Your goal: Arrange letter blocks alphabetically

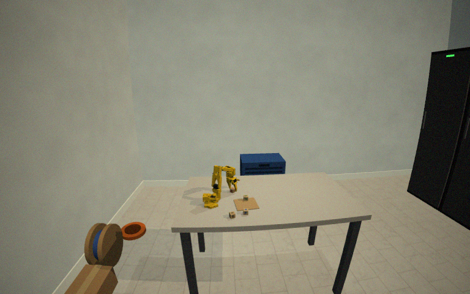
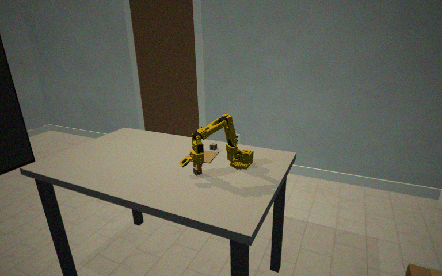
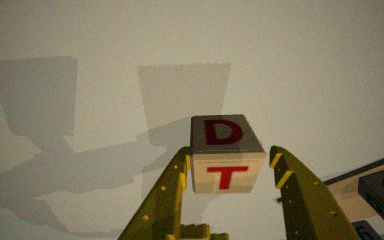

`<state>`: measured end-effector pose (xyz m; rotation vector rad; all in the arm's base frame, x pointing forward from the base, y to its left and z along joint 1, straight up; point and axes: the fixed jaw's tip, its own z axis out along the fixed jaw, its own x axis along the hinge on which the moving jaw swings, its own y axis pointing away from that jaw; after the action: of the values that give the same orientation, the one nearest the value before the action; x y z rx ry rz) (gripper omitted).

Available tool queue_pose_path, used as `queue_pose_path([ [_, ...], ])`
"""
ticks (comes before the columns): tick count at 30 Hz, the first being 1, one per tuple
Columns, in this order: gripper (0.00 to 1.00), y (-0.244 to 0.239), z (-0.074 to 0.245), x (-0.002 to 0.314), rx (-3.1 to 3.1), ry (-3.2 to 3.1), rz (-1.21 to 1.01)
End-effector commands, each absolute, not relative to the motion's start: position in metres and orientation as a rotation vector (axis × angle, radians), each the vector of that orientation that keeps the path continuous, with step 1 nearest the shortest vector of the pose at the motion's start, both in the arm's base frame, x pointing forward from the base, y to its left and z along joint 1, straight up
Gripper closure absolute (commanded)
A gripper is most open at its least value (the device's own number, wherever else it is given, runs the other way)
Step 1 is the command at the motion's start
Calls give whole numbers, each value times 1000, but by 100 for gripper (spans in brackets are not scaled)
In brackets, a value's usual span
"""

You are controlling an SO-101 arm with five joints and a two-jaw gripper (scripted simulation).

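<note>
Yellow gripper (image 3: 227, 200) hangs over a block (image 3: 227, 155) that sits on the table (image 1: 298, 197), off the mat (image 1: 251, 205). Its jaws stand apart, a visible gap on the right side of the block, so it holds nothing. This block shows a dark face with a red D toward the table's far side and a pale face with a red T toward the camera; which face counts as its top cannot be told. Judging by that, it may be the fourth block, set down clear of the mat. One block (image 1: 245, 197) sits at the mat's far edge, another (image 1: 245, 211) at its near edge, possibly partly off, and a third (image 1: 232, 214) lies on the table just beside the mat. No row is formed, so most of the task appears left: three lettered blocks must be lined up in order. The table is beige with dark legs, on a tiled floor. Grey walls, a blue crate (image 1: 262, 163), and a black cabinet (image 1: 443, 138) surround it.
</note>
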<state>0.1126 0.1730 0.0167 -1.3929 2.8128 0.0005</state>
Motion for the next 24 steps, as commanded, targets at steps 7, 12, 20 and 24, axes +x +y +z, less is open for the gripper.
queue_pose_path([
  [7,65,188,36,121,-1344,2716,92],
  [12,64,188,36,121,-1344,2716,92],
  [20,64,188,39,121,-1344,2716,92],
  [24,64,188,48,121,-1344,2716,92],
])
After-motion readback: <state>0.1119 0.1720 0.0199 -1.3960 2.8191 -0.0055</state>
